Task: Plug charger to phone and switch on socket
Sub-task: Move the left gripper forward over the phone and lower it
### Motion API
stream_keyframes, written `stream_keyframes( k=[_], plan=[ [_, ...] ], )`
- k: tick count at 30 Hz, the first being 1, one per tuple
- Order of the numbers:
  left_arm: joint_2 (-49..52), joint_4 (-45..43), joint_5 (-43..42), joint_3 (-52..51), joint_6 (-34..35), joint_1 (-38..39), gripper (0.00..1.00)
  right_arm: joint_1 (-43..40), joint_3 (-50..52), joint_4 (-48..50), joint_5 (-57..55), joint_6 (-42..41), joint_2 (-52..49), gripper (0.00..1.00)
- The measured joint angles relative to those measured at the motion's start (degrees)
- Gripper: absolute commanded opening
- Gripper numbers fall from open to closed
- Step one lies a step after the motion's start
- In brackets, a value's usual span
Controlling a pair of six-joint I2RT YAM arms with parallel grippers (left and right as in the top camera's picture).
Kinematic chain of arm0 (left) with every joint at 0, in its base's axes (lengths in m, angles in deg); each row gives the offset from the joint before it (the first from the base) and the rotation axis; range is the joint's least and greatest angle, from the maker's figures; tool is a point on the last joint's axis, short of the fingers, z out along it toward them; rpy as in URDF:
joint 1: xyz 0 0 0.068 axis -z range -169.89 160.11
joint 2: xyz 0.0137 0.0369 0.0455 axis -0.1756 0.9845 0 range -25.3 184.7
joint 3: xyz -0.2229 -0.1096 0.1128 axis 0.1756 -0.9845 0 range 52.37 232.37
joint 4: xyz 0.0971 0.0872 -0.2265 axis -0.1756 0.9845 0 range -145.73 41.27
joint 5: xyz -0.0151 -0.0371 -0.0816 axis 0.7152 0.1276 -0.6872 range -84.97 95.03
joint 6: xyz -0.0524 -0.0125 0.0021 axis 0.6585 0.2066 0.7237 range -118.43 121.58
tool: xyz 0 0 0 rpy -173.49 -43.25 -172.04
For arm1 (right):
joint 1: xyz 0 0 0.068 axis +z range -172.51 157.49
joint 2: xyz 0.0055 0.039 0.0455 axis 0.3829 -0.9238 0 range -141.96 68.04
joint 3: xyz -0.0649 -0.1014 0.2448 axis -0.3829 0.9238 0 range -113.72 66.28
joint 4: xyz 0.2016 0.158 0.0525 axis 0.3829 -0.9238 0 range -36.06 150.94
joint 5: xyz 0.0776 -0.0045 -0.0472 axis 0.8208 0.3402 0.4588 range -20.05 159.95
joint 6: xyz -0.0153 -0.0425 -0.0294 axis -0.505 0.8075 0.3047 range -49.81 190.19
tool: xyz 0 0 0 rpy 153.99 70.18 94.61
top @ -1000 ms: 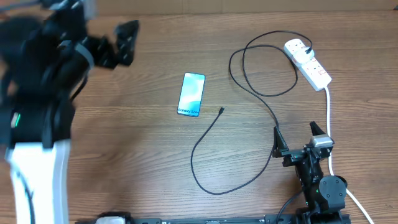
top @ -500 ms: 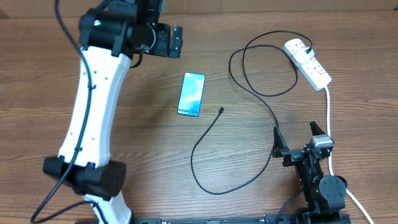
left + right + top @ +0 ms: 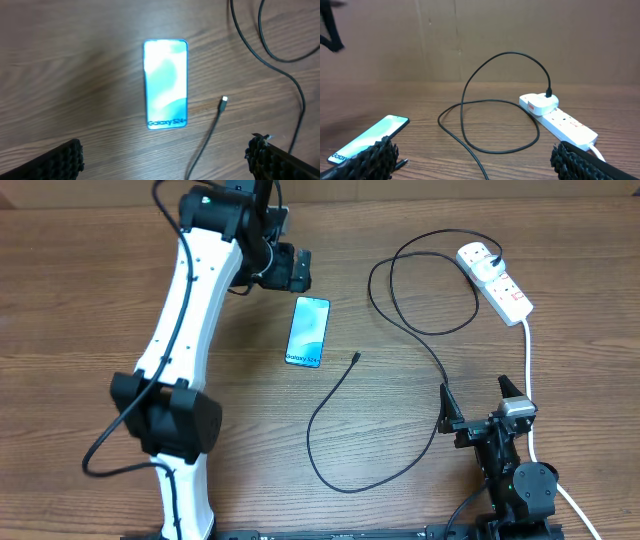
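The phone [image 3: 308,332] lies flat mid-table, its teal screen up; it also shows in the left wrist view [image 3: 166,82] and the right wrist view [image 3: 367,139]. The charger cable [image 3: 330,395] loops across the table. Its connector tip [image 3: 357,358] lies loose just right of the phone, also in the left wrist view [image 3: 224,100]. Its plug sits in the white socket strip [image 3: 497,282] at the far right [image 3: 560,117]. My left gripper [image 3: 298,270] hovers open above the phone's far end [image 3: 165,162]. My right gripper [image 3: 476,400] is open and empty at the near right [image 3: 475,162].
The socket's thick white cord [image 3: 528,370] runs down the right side past my right arm. The left arm's white links [image 3: 185,310] stretch across the table's left half. A brown cardboard wall [image 3: 480,35] stands behind the table.
My left arm has swung from the far left across to the right and now hangs over the phone. The right arm, phone and cable have not moved.
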Motion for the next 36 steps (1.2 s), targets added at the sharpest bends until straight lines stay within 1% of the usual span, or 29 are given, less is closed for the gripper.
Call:
stream_keyframes(
  k=[6,10,13,20,24,29,36],
  plan=[
    [4.4,-0.3,-1.0,0.0,0.7,0.0,0.99,0.0,0.0,0.0,0.0,0.0,0.0,1.00],
    [7.3,0.9,1.8,0.0,4.4,0.4,1.00,0.0,0.0,0.0,0.0,0.0,0.0,1.00],
    [9.2,1.4,3.2,0.0,5.9,1.5,1.00,0.0,0.0,0.0,0.0,0.0,0.0,1.00],
    [13.9,-0.7,8.4,0.0,12.0,6.9,1.00,0.0,0.0,0.0,0.0,0.0,0.0,1.00],
    [15.3,-0.6,8.1,0.0,12.8,8.7,0.99,0.0,0.0,0.0,0.0,0.0,0.0,1.00],
    [15.6,-1.6,7.9,0.0,13.6,8.9,1.00,0.0,0.0,0.0,0.0,0.0,0.0,1.00],
    [15.6,-5.9,9.1,-2.4,13.7,8.9,1.00,0.0,0.0,0.0,0.0,0.0,0.0,1.00]
  ],
)
